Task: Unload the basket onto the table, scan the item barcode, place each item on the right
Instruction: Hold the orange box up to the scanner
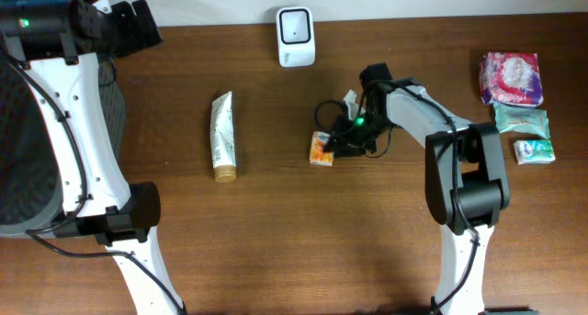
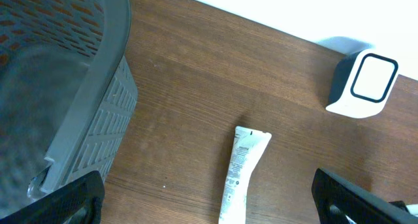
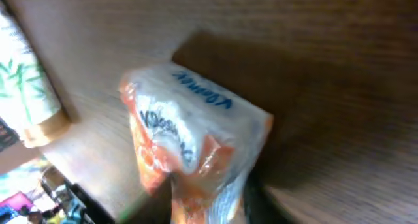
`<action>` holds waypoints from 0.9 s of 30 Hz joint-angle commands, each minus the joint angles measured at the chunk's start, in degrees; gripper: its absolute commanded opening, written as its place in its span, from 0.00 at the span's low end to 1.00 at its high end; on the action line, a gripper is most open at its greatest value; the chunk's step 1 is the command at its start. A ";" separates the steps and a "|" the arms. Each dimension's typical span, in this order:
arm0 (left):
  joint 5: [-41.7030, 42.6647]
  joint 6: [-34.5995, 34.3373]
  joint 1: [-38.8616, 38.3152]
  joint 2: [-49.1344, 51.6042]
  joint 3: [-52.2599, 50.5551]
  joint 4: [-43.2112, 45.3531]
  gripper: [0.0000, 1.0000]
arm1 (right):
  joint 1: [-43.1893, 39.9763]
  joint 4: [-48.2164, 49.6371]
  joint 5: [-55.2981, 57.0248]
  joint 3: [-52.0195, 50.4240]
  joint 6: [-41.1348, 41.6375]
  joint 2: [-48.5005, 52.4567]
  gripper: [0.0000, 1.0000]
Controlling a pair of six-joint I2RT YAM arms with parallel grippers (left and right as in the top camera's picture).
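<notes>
An orange and white tissue pack [image 1: 321,149] lies mid-table, and my right gripper [image 1: 340,142] is shut on its right end. The right wrist view fills with that pack [image 3: 189,132], its wrapper pinched between the dark fingers of the right gripper [image 3: 212,201]. The white barcode scanner [image 1: 296,37] stands at the table's far edge; from the left wrist it is the white scanner [image 2: 362,85] at upper right. My left gripper [image 1: 138,26] is raised at the far left. Its wrist view has the left gripper [image 2: 209,204] open wide, nothing between its fingers.
A white tube [image 1: 223,136] with a gold cap lies left of centre, seen again as the tube [image 2: 241,175] below the left wrist. A grey mesh basket [image 2: 78,119] stands at the left. At the right edge lie a pink pack [image 1: 511,79] and two teal packs [image 1: 522,122].
</notes>
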 commanded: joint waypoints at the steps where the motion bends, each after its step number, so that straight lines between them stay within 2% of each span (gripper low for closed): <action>1: -0.44 0.66 0.13 -1.11 0.52 -0.02 0.99 | -0.02 0.17 -8.83 -0.35 -2.36 -0.20 0.04; 4: -0.44 0.66 0.13 -1.11 0.52 -0.02 0.99 | -0.50 0.57 -29.55 6.08 -8.59 -0.20 0.04; 7: -0.44 0.66 0.13 -1.11 0.52 -0.02 0.99 | -0.85 2.36 -42.32 10.54 -11.41 -0.20 0.04; 10: -0.44 0.66 0.13 -1.11 0.52 -0.02 0.99 | -1.42 14.14 -51.01 12.90 -11.43 -0.20 0.04; 12: -0.44 0.66 0.13 -1.11 0.52 -0.02 0.99 | -1.70 26.23 -51.54 12.90 -11.15 -0.20 0.04; 15: -0.44 0.66 0.13 -1.11 0.52 -0.02 0.99 | -2.51 34.42 -51.54 12.90 -10.93 -0.20 0.04; 27: -0.44 0.66 0.13 -1.11 0.52 -0.02 0.99 | -7.32 31.28 -51.54 12.66 -9.64 -0.17 0.04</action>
